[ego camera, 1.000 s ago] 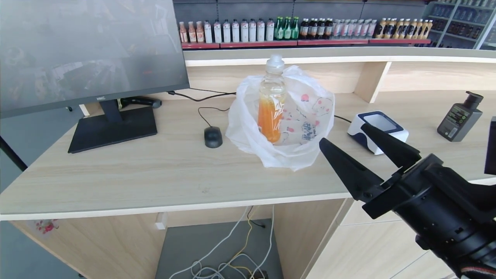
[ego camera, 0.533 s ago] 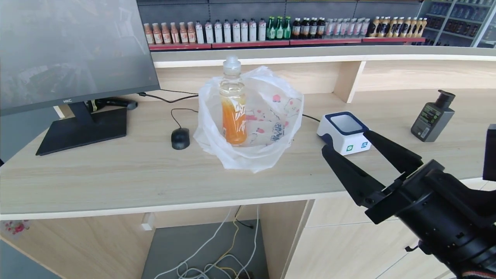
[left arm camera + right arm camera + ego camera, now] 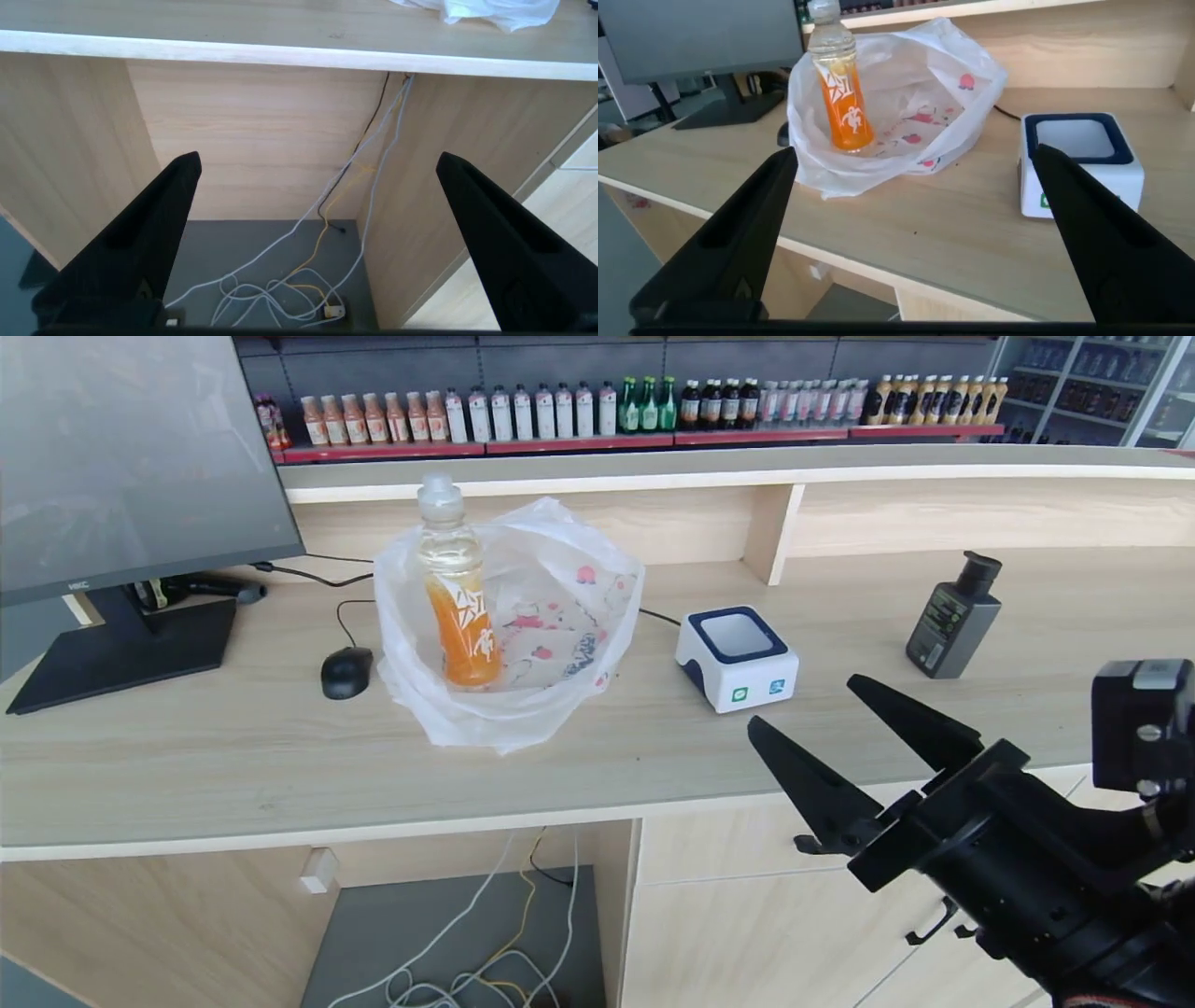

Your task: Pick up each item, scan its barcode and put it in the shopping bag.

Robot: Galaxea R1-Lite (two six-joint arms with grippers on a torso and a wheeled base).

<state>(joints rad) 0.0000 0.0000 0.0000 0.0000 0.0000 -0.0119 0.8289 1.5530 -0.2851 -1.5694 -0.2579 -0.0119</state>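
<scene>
Holds the right gripper [image 3: 803, 702] splayed wide and empty over the front edge of the counter [image 3: 233, 747], near the scanner [image 3: 738, 658]. Hangs the left gripper [image 3: 318, 161], equally released with nothing between its fingers, in front of the counter at about countertop height, facing loose cables [image 3: 308, 271]. Finds the orange drink bottle [image 3: 455, 607] upright inside the shopping bag [image 3: 579, 569], between mouse [image 3: 346, 672] and scanner. Finds a grey bottle [image 3: 952, 616] standing farther right, well apart.
</scene>
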